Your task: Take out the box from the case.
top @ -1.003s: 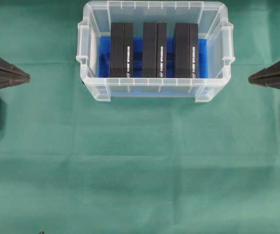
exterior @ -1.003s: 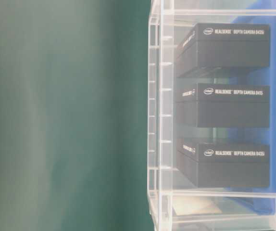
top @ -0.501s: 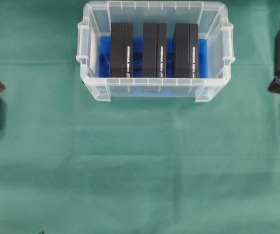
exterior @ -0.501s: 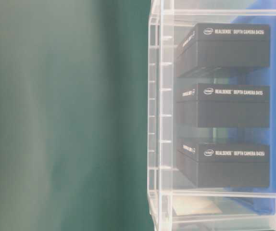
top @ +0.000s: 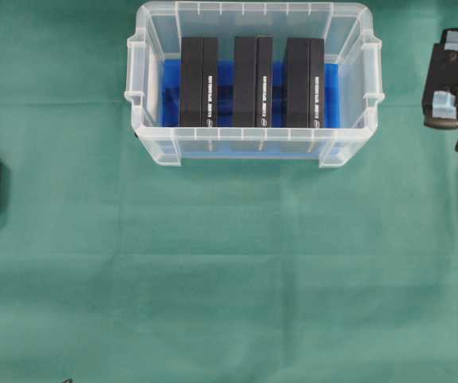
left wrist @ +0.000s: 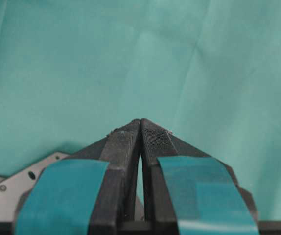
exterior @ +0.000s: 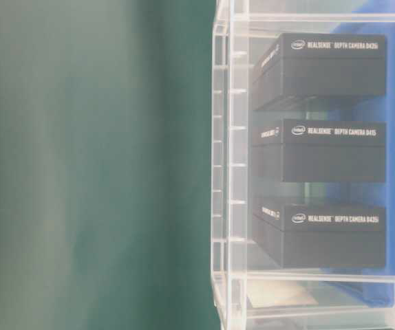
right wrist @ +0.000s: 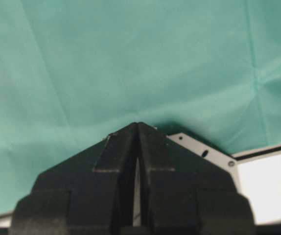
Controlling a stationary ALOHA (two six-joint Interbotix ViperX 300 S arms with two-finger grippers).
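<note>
Boxes (top: 254,81) inside case (top: 253,145), well apart from closed jaws.

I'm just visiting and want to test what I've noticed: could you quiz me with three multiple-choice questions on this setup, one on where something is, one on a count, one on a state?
1. Where are the black boxes?
A. inside the clear bin
B. on the green cloth
C. stacked beside the bin

2. How many black boxes are there?
A. two
B. three
C. four

3. How do the jaws of the left gripper stand?
A. wide open
B. closed on a box
C. shut, holding nothing

Answers: 1 A, the overhead view shows them within its walls; 2 B, three stand side by side; 3 C, the tips meet over bare cloth.
</note>
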